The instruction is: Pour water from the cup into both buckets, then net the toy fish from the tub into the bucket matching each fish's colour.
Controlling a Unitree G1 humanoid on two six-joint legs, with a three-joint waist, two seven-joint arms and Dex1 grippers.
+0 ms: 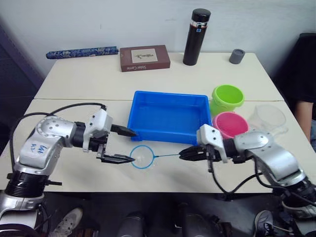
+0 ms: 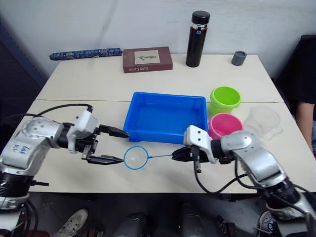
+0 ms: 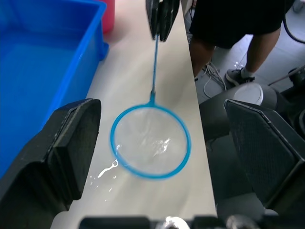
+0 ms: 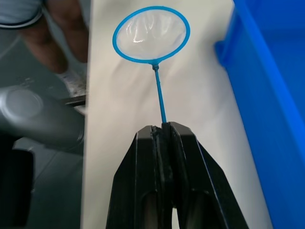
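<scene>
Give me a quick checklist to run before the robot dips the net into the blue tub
1. Right claw shut on the thin handle of the round light blue hoop net: ok.
2. Left claw open, its fingers near the hoop but not around it: ok.
3. Net hoop over the shallow bright blue rectangular plastic tub: not ok, it sits over the table in front of the tub.
4. Toy fish visible in the tub: not ok, none in view.
5. Lime green round plastic bucket and pink round plastic bucket upright beside the tub: ok.
6. Water in the buckets: cannot tell.
</scene>
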